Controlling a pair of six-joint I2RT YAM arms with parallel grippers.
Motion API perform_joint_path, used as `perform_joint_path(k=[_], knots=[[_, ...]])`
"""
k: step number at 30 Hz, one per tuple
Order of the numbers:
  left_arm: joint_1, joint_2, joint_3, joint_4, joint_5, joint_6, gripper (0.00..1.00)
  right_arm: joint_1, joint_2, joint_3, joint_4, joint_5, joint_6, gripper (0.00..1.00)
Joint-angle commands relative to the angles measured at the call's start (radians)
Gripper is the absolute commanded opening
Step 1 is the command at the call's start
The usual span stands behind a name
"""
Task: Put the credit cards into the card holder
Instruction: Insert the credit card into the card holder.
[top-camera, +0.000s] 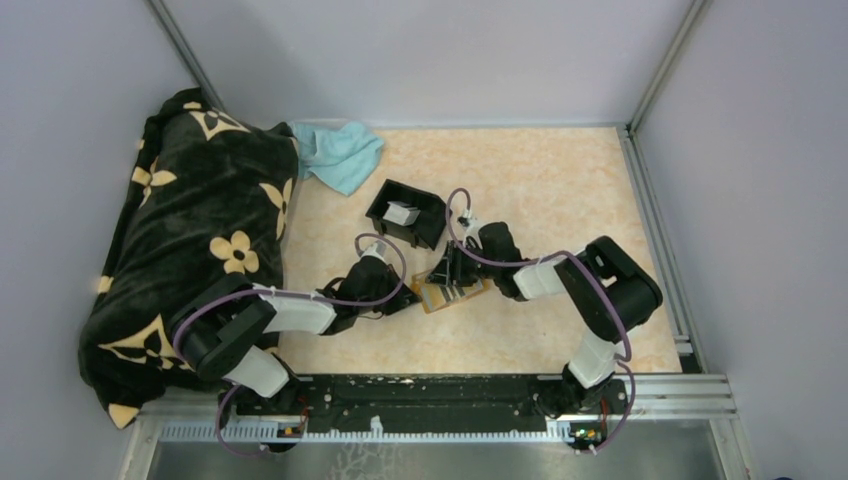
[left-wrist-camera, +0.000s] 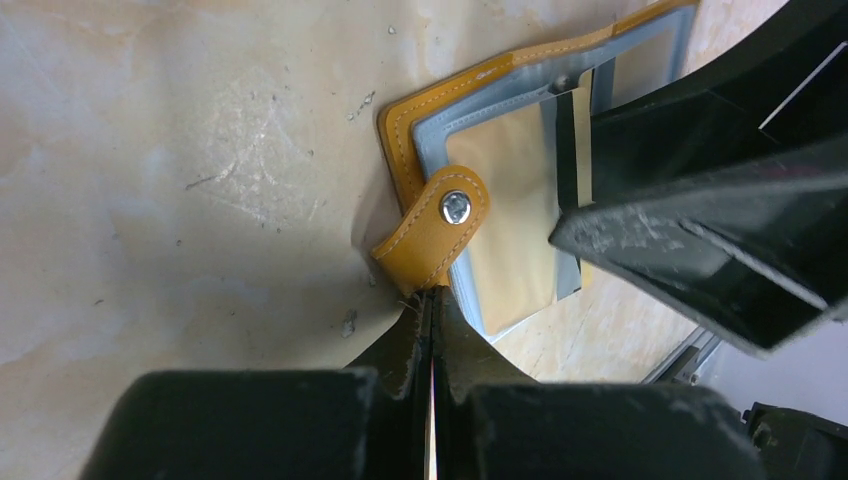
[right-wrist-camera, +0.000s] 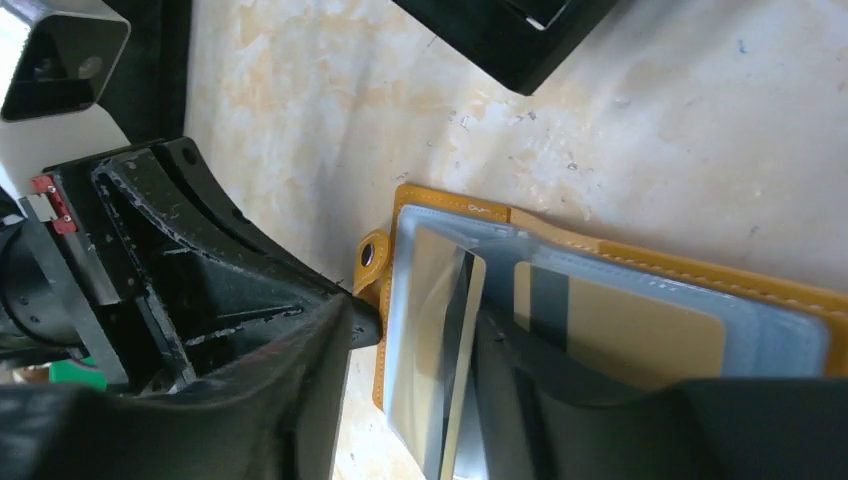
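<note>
Closest to the left wrist lens sits the left pincer (left-wrist-camera: 432, 295), clenched tight with nothing between its jaws that I can make out. Its tip touches the lower end of the closure tab (left-wrist-camera: 432, 225) of the card holder (left-wrist-camera: 400, 140). That orange card holder lies opened flat on the desk (top-camera: 540, 190), about midway along and toward the near edge, clear sleeves facing up.

From the right wrist I see the right pincer (right-wrist-camera: 415, 335) released, jaws apart over the sleeves. A pale credit card (right-wrist-camera: 455, 330) with a dark stripe stands tilted between them; whether a finger touches it I cannot tell. A second card (right-wrist-camera: 620, 335), tan, lies flat inside the neighbouring sleeve.

Behind the card holder, nearer the desk's middle, stands a black tray (top-camera: 412, 191) with pale cards (top-camera: 403, 213) in it. A black flowered blanket (top-camera: 200, 230) covers the left edge, with a blue cloth (top-camera: 340, 155) beside it near the far left corner.
</note>
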Motion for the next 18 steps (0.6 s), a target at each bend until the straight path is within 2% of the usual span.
perform_joint_path(k=[1, 3, 5, 10, 18], knots=[[0.021, 0.093, -0.059, -0.268, -0.129, 0.083, 0.00, 0.017, -0.012, -0.030, -0.223, 0.070, -0.085, 0.53], [0.021, 0.088, -0.062, -0.270, -0.127, 0.082, 0.00, 0.017, -0.047, -0.032, -0.248, 0.103, -0.094, 0.59], [0.021, 0.083, -0.064, -0.272, -0.127, 0.079, 0.00, 0.017, -0.066, -0.026, -0.284, 0.140, -0.105, 0.60], [0.021, 0.078, -0.065, -0.271, -0.120, 0.075, 0.00, 0.020, -0.146, 0.005, -0.392, 0.230, -0.144, 0.61], [0.021, 0.076, -0.075, -0.252, -0.102, 0.067, 0.00, 0.055, -0.149, 0.053, -0.483, 0.312, -0.179, 0.60]])
